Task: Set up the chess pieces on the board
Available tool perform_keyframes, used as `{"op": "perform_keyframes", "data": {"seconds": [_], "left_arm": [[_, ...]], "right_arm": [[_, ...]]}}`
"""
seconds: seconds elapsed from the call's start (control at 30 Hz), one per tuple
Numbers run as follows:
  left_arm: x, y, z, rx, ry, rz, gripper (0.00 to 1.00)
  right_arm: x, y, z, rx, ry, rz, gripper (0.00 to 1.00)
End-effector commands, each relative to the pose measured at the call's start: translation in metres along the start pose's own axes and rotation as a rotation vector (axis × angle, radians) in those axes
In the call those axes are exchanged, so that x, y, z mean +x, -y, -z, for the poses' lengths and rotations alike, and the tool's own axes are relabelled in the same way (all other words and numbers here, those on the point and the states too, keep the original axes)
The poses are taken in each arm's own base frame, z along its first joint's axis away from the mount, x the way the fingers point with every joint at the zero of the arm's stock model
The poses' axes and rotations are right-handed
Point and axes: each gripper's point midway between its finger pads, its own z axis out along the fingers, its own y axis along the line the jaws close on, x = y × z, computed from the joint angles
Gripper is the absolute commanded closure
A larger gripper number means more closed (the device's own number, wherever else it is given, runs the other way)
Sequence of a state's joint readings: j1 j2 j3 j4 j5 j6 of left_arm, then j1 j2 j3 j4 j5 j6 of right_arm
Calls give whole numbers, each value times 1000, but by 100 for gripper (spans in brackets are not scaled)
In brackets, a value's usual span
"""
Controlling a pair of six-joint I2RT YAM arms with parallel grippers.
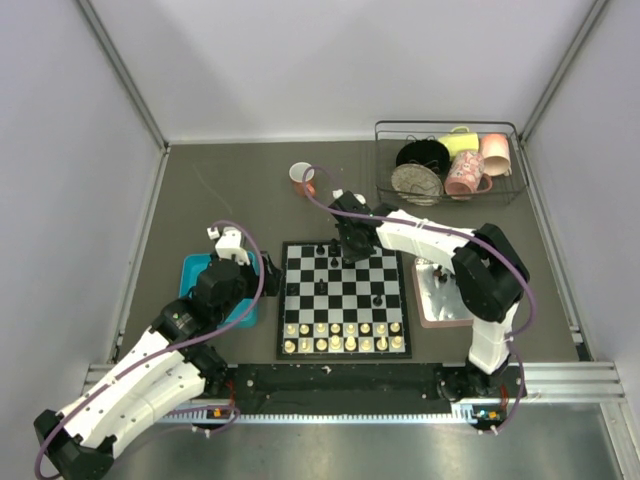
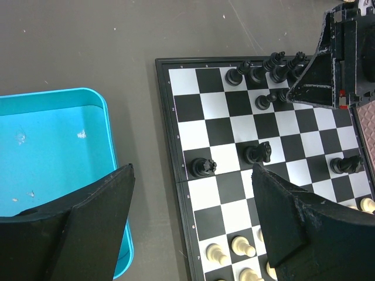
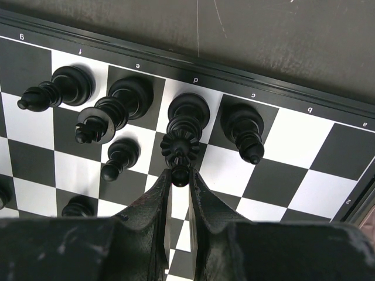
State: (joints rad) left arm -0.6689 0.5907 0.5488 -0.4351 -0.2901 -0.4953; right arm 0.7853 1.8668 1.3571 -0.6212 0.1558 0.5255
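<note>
Fingertips [image 3: 166, 186] of the right gripper [image 3: 179, 178] are pinched on the crown of the black queen [image 3: 184, 132], which stands upright on the white d square in the far row of the board [image 3: 293, 134]. A taller piece [image 3: 114, 108] stands on the square to one side of her and a bishop [image 3: 243, 129] on the other, both close by. Two pawns [image 3: 120, 158] stand in the next row.

The step in hand looks like seating the queen on her home square. From the right wrist view her base seems to sit flat there, so the next move probably calls for parting the fingers a little and lifting straight up. The neighbours leave little room for sideways drift.

The left gripper [image 2: 187, 228] hangs with its fingers wide apart and nothing between them, above the seam between the teal tray [image 2: 58, 146] and the board's left edge. Three more black chess pieces [image 2: 202, 168] stand loose on middle squares. They appear to be off their home squares, so much of the black side is yet to be set. The white pieces [image 1: 345, 335] fill the two near rows.
</note>
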Motion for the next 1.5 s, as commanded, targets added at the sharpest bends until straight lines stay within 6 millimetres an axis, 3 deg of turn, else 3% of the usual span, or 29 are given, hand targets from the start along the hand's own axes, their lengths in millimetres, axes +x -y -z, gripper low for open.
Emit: {"op": "perform_keyframes", "data": {"seconds": [0.0,1.13,1.47], "left_arm": [[-3,-1,1,-2,23,0,14],[-4,-1,2,2,27,2,14],[-4,-2,3,-2,29,3,14]], "right_arm": [[-14,-16,5,-34,39,-4,91],[-11,-20,10,-62,29,20,87],[-11,-21,9,-62,27,19,73]]}}
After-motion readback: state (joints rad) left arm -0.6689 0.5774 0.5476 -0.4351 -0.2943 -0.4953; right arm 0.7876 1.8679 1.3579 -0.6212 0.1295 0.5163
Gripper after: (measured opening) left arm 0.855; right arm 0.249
